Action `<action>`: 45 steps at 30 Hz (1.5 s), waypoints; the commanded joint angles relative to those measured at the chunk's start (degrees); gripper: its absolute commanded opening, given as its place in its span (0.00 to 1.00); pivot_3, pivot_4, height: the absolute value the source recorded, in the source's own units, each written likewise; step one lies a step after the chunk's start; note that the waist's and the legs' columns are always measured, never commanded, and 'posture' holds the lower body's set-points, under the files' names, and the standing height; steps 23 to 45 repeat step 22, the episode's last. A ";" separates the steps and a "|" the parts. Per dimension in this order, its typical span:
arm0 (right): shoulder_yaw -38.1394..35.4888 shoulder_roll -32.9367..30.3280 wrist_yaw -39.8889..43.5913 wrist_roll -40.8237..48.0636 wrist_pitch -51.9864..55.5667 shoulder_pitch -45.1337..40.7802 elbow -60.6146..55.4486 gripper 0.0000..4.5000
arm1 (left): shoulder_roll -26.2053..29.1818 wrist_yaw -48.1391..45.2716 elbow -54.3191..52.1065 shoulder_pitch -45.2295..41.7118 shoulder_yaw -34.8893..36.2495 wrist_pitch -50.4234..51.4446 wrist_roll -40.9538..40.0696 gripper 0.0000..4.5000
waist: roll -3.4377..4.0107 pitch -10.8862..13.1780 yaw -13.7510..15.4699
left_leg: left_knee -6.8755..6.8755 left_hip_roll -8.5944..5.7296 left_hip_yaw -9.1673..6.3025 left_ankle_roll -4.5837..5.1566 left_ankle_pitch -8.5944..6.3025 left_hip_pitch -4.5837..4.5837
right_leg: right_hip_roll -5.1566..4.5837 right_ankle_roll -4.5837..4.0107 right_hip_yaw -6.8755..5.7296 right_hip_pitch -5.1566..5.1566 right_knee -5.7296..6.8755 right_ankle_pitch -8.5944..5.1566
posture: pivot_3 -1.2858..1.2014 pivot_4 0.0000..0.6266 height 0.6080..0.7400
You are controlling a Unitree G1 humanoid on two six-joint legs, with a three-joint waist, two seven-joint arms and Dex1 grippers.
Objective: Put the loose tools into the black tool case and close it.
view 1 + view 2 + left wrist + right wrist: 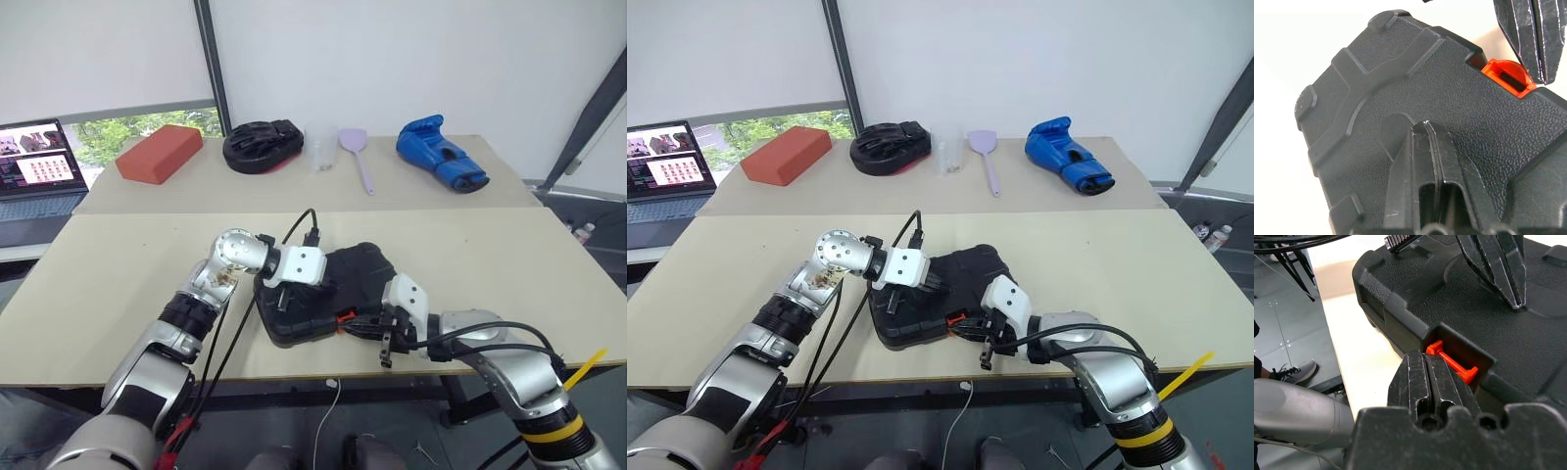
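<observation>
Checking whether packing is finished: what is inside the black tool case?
The black tool case lies closed, so its contents are hidden. The shut left hand presses on its lid; the shut right hand is at the orange latch.

Tool case (pixel 328 294) lies shut on the near table (pixel 118 284), close to its front edge. Left gripper (pixel 294 286) rests on the case lid, toward the case's left side. Right gripper (pixel 1431 368) sits at the case's front edge, against the latch (pixel 1453 363). Behind the case, on the far table (pixel 245 191), left to right: brick (pixel 159 153), padded mitt (pixel 261 145), cup (pixel 320 147), spatula (pixel 359 157), glove (pixel 440 153). Laptop (pixel 39 166) stands far left of the case.
</observation>
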 commanded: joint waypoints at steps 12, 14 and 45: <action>-26.78 -25.30 21.03 17.94 6.18 5.79 0.68 0.86 | 23.38 -7.37 -22.29 16.47 21.61 44.79 -24.33 0.83 | 0.02 0.23 -1.86 | -0.19 0.29 0.01 0.14 -0.03 -0.14 | 0.42 -0.24 0.18 -0.37 -0.03 -0.08 | 0.52 0.24 1.00; -28.59 -28.83 24.66 18.54 5.86 3.73 5.63 0.99 | 30.02 -9.70 -26.12 20.75 26.59 50.05 -28.50 0.99 | 0.09 0.44 -1.85 | -0.19 0.32 0.01 0.19 -0.07 -0.14 | 0.45 -0.39 0.17 -0.39 -0.02 -0.16 | 0.52 0.24 1.00; -24.91 -31.30 31.06 13.91 -2.61 -5.86 20.44 0.99 | 38.89 -9.11 -33.29 35.98 40.37 53.30 -34.16 0.99 | 0.41 0.97 -0.86 | -0.24 0.30 0.03 -0.04 -0.41 -0.21 | 0.37 -0.55 0.08 -0.42 -0.18 -0.26 | 0.52 0.24 1.00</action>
